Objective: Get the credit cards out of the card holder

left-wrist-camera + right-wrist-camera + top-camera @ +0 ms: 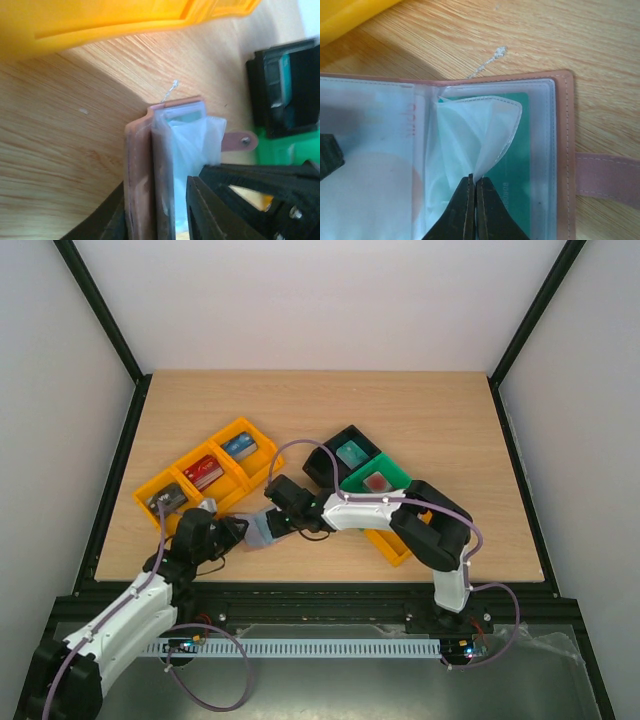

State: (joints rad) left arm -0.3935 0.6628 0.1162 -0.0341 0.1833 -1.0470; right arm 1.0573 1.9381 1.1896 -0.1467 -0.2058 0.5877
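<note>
Both arms reach inward low, left tool (235, 532) closing, right tool (472, 181) with fingers pinched together.

We count two arms: left arm (130, 615), right arm (430, 535). One card holder (262, 530). One three-slot orange tray (238, 485). Three single bins: black bin (318, 468), green bin (400, 475), orange bin (392, 545). Six cards: grey card (165, 500), red card (205, 472), blue card (241, 447), teal card (352, 453), reddish card (377, 482), green card (517, 165).
</note>
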